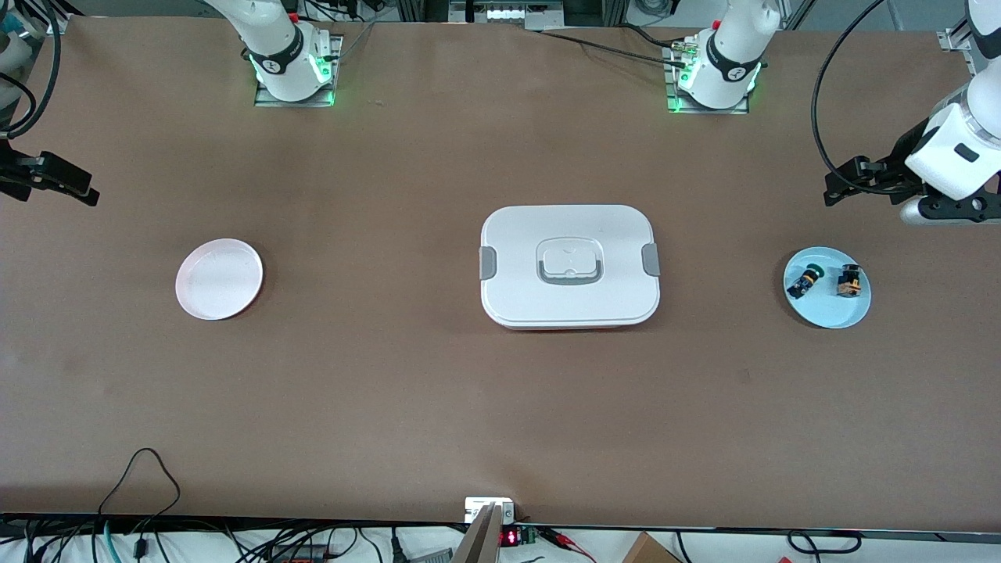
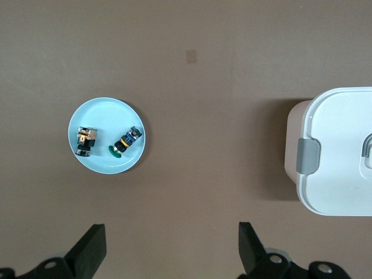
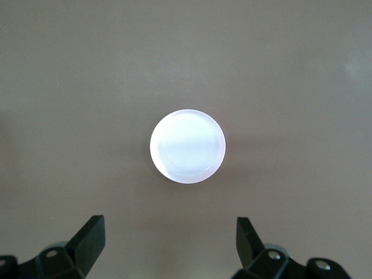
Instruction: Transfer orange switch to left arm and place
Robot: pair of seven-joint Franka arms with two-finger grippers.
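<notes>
The orange switch [image 1: 849, 281] lies on a light blue plate [image 1: 829, 311] toward the left arm's end of the table, beside a small blue-black part with a green cap [image 1: 804, 280]. In the left wrist view the switch [image 2: 86, 141] and its plate [image 2: 107, 116] show too. The white box [image 1: 569, 266] stands closed at the table's middle, and its end shows in the left wrist view [image 2: 337, 151]. My left gripper [image 1: 841, 184] [image 2: 171, 244] hangs open and empty above the table beside the blue plate. My right gripper [image 1: 59, 184] [image 3: 170, 241] is open and empty, high over the right arm's end.
An empty pale pink plate [image 1: 219, 279] sits toward the right arm's end of the table, also in the right wrist view [image 3: 187, 146]. Cables and small devices line the table edge nearest the front camera [image 1: 493, 516].
</notes>
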